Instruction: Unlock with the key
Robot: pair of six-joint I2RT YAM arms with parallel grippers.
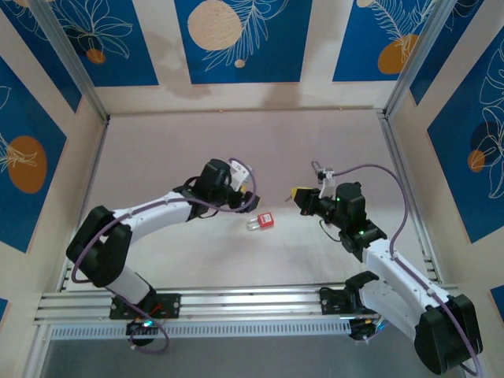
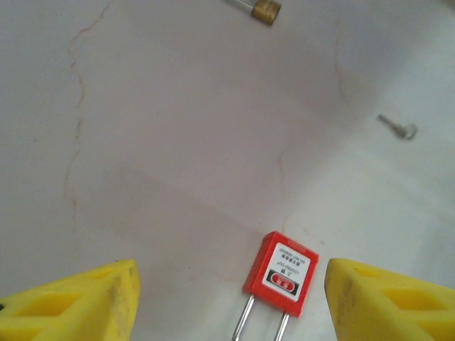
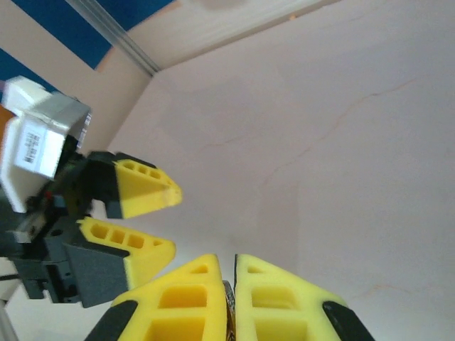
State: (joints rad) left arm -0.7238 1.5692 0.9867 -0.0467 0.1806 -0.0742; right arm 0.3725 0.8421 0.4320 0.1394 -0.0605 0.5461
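Note:
A small red padlock [image 1: 265, 221] lies flat on the table between the two arms. In the left wrist view the red padlock [image 2: 281, 273] sits between the spread yellow fingers [image 2: 78, 302] of my left gripper [image 2: 231, 302], nearer the right one and untouched. The left gripper [image 1: 249, 200] is open. My right gripper [image 1: 299, 195] hovers just right of the padlock. Its fingers are shut [image 3: 226, 259] on the key [image 3: 227, 302], a thin metal edge pinched between the pads. Another tiny silver key [image 2: 398, 128] lies loose on the table.
A small brass padlock [image 2: 259, 8] lies further out on the table. The left gripper's open fingers [image 3: 146, 192] hang close to the left of my right gripper. Side walls [image 1: 87, 142] enclose the table and a metal rail [image 1: 236, 303] runs along its near edge.

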